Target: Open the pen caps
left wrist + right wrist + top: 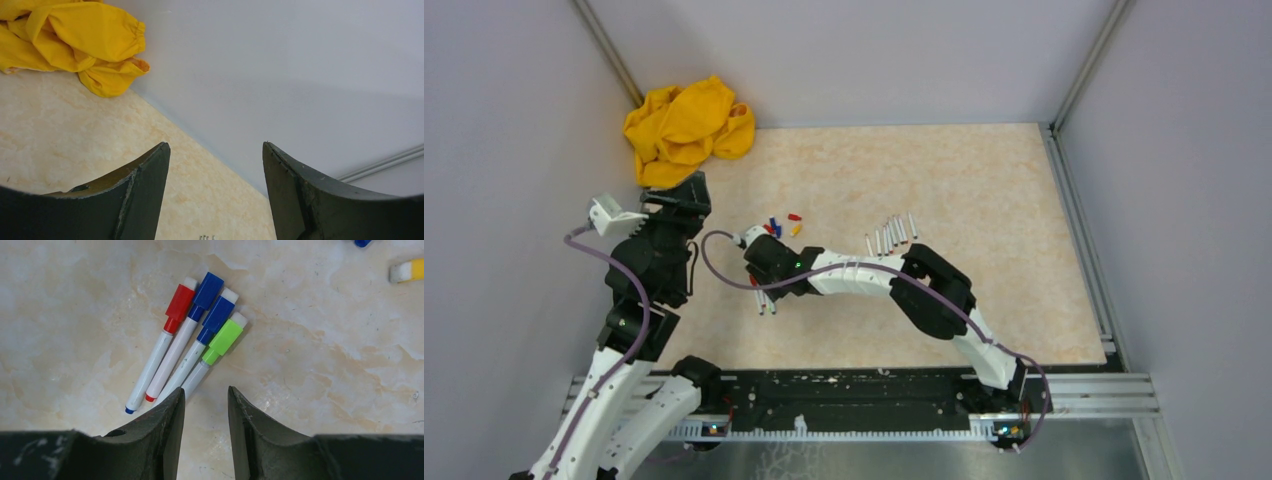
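Four capped pens lie side by side on the table in the right wrist view, with a red cap, two blue pen caps and a green cap. My right gripper hovers just below their barrel ends, open, with nothing between its fingers. From above, this gripper stands over those pens. Loose caps lie just beyond it. My left gripper is open and empty, raised at the left and facing the back wall.
A row of uncapped white-grey barrels lies right of centre. A crumpled yellow cloth fills the back left corner, also visible from the left wrist. A loose yellow cap lies at the right wrist view's upper right edge.
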